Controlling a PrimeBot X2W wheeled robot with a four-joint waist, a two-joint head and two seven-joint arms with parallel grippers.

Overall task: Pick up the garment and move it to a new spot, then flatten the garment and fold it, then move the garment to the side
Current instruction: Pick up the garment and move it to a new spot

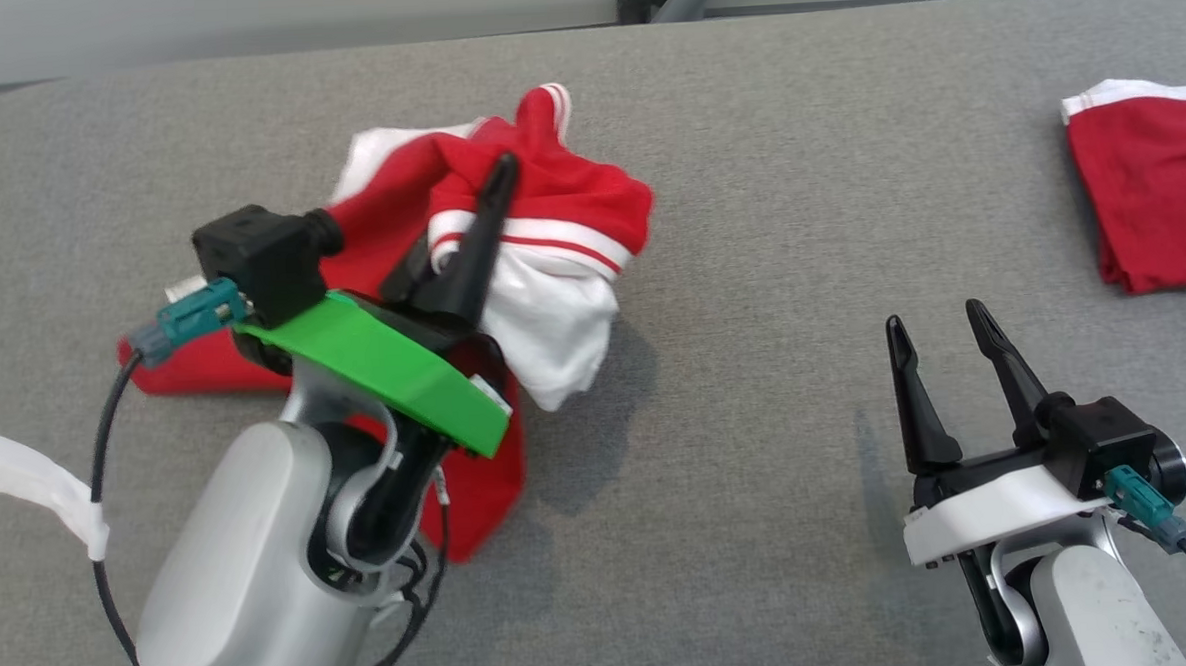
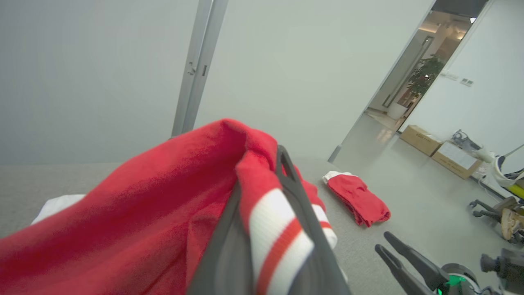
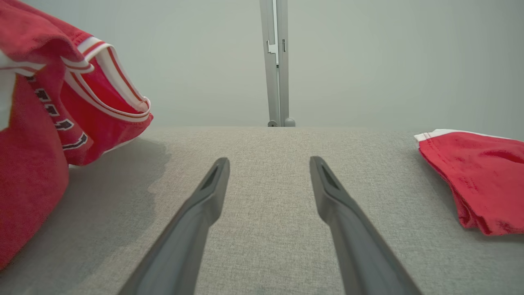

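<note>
Left pincer (image 1: 499, 172) pinching a fold of the red-and-white garment (image 1: 567, 204), garment bunched around its fingers over the grey tabletop (image 1: 757, 416), right pincer (image 1: 938, 320) spread and empty, folded red cloth (image 1: 1157, 188) beyond it, rightward.

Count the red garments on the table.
2. The crumpled garment at the left, pinched in the left gripper; the folded garment at the far right. Its folds could hide another.

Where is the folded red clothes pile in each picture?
Head view: folded red fabric garment with white trim, far right, upper half.
Left wrist view: right of centre.
Right wrist view: right edge, mid-height.
Shared landmark: crumpled red-and-white jersey garment, to its left everywhere.
</note>
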